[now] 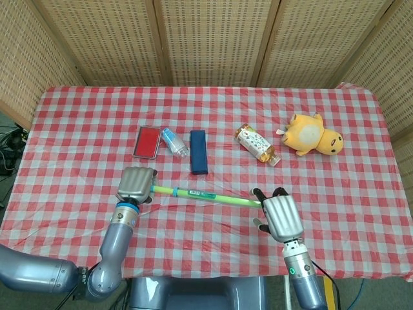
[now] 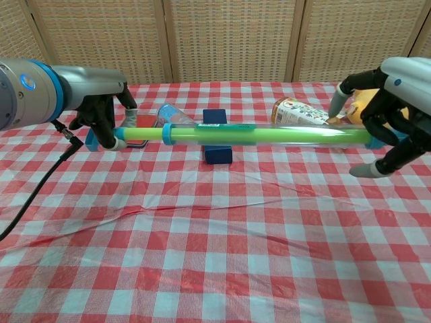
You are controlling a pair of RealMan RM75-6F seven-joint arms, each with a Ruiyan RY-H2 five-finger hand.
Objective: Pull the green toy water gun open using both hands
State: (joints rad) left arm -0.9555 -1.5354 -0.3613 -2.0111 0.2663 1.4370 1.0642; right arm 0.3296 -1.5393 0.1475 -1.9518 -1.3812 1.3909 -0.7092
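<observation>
Above the near half of the bench [image 1: 77, 129], which was covered in a red-and-white checked cloth, the green water gun [image 1: 206, 195] [image 2: 222, 134] hung off the surface between the two hands, lying nearly level and running from the robot's left to its right. The left hand [image 1: 135, 184] [image 2: 101, 121] held the thin plunger end, its dark fingers wrapped around a blue handle piece, with the bare green rod showing between that hand and a blue collar on the barrel. The right hand [image 1: 281, 216] [image 2: 390, 121] was closing around the far end of the clear, wider barrel, several fingers curled over it while one pale-tipped finger stuck out below, apart from the tube. Behind the water gun, toward the wicker screen, a row of things lay on the cloth: a red flat case [image 1: 147, 141] at the robot's left, a small clear bottle [image 1: 174, 141] just beside it, a dark blue box [image 1: 198, 152] [image 2: 217, 151] lying lengthwise away from the robot, a patterned drink bottle [image 1: 257, 143] [image 2: 300, 111] on its side and tilted, and a yellow plush toy [image 1: 314, 135] well off to the right. In the chest view the plush toy was mostly hidden behind the right hand.
</observation>
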